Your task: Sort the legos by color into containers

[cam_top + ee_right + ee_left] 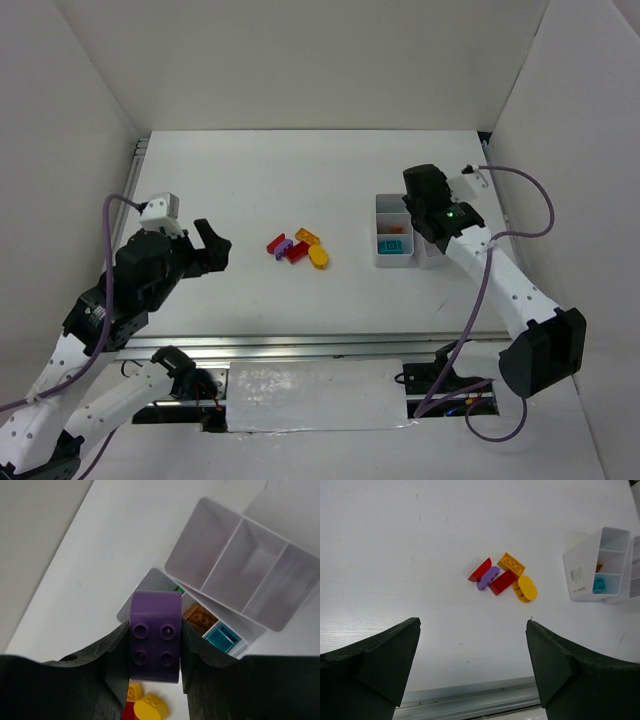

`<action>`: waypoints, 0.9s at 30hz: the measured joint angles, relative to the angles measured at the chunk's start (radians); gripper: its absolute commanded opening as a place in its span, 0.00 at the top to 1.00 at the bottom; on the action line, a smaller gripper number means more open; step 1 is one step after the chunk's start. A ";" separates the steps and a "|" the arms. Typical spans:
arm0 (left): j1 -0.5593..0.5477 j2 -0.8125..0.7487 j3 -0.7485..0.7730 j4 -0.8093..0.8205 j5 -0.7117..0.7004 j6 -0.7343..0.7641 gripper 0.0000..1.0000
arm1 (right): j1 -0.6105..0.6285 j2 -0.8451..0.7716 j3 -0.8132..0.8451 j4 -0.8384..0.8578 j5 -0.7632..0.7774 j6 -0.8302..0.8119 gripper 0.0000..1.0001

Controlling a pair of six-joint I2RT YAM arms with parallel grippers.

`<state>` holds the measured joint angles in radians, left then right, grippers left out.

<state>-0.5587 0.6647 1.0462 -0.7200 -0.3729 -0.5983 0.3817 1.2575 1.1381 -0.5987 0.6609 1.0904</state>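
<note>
My right gripper (155, 630) is shut on a purple four-stud brick (155, 640), held above the white tray (192, 545). One tray column is bare. The other holds a green piece (180, 590), an orange brick (200, 617) and a teal brick (222, 637). In the top view the right gripper (425, 225) hangs over the tray (380, 215). A loose pile lies mid-table (297, 248): a red half-round (480, 569), a purple piece (488, 577), a red brick (502, 582), an orange brick (511, 563) and a yellow oval (526, 588). My left gripper (473, 625) is open and empty, left of the pile.
White walls enclose the table on the left, back and right. A metal rail (470, 697) runs along the near edge under the left gripper. The right arm's cable (530, 205) loops beside the tray.
</note>
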 measured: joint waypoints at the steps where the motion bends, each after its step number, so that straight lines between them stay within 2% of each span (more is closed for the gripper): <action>1: 0.000 -0.011 -0.024 -0.003 0.000 0.006 0.01 | -0.016 0.001 0.000 -0.014 0.010 0.036 1.00; 5: 0.000 -0.044 -0.096 -0.006 0.010 0.024 0.00 | -0.089 0.019 0.000 -0.032 0.029 0.130 1.00; 10: 0.000 -0.054 -0.115 -0.003 0.046 0.043 0.01 | -0.185 0.089 0.000 -0.033 0.029 0.203 1.00; 19: 0.000 -0.086 -0.121 0.021 0.092 0.052 0.01 | -0.206 0.175 0.008 -0.020 0.011 0.282 1.00; 27: 0.000 -0.087 -0.126 0.037 0.137 0.075 0.01 | -0.212 0.268 0.039 0.024 0.008 0.274 1.00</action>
<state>-0.5587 0.5781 0.9199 -0.6827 -0.2356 -0.5232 0.1699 1.5257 1.1770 -0.5743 0.6685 1.3643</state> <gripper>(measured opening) 0.994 0.447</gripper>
